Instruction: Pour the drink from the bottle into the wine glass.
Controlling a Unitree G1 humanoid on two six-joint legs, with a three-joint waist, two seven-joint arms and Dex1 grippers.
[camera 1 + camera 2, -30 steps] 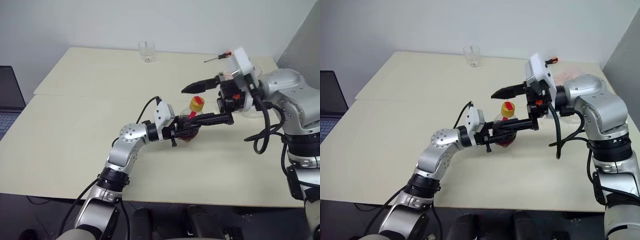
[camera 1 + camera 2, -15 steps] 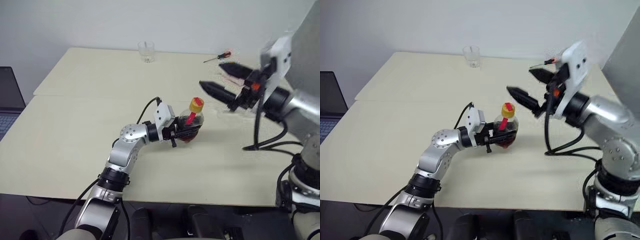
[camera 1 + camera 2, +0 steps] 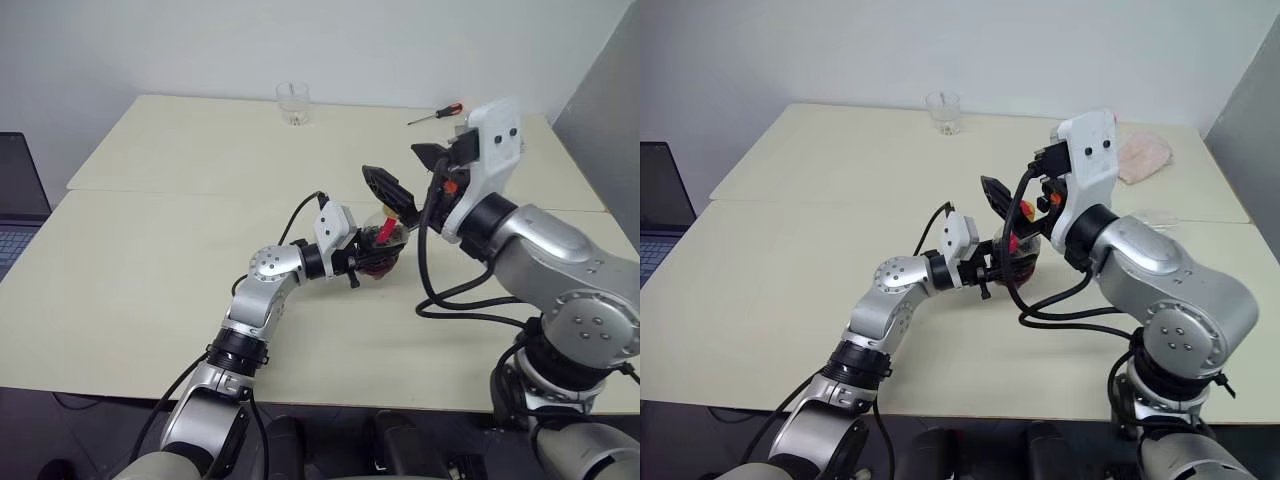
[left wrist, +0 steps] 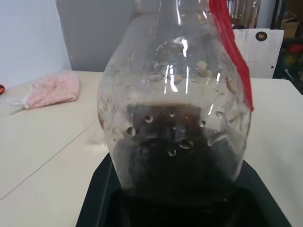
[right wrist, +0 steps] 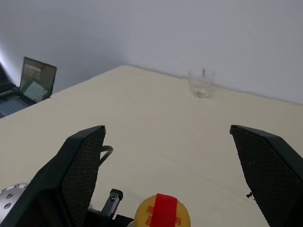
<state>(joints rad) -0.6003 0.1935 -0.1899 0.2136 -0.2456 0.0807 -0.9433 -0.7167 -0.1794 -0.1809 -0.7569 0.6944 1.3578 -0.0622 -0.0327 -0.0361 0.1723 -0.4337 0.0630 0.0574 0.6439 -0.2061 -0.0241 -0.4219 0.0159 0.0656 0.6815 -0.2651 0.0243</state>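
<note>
At mid-table, the left gripper pinches the bottle low on its round belly. The right gripper, fingers spread wide, hovers astride the yellow cap. Thin plastic, part-full of drink: light, likely squashy, slick. Best held at the belly, the cap twisted separately.

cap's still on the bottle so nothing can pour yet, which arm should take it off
Right. The right claw hangs open just above the yellow cap, while the left claw is shut on the bottle, steadying it.
</note>
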